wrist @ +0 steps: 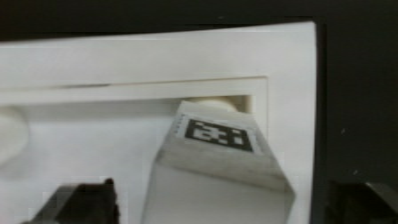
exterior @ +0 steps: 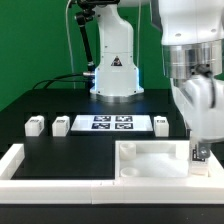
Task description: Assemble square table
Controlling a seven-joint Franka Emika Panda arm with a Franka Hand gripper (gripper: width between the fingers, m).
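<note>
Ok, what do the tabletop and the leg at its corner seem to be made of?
Tabletop: likely rigid white plastic with a matte finish; the colour is uniform, the raised rim looks moulded with soft edges, and no grain shows.
Leg: apparently the same matte white plastic, with flat, smooth faces. Its black-and-white tag looks like a printed sticker, though the blur leaves that open.

I work in a robotics lab: my arm's base (exterior: 116, 70) stands at the far edge of a black bench (exterior: 60, 145), a marker board (exterior: 111, 124) lies flat just before it, and a low white wall (exterior: 28, 165) frames the near side.
</note>
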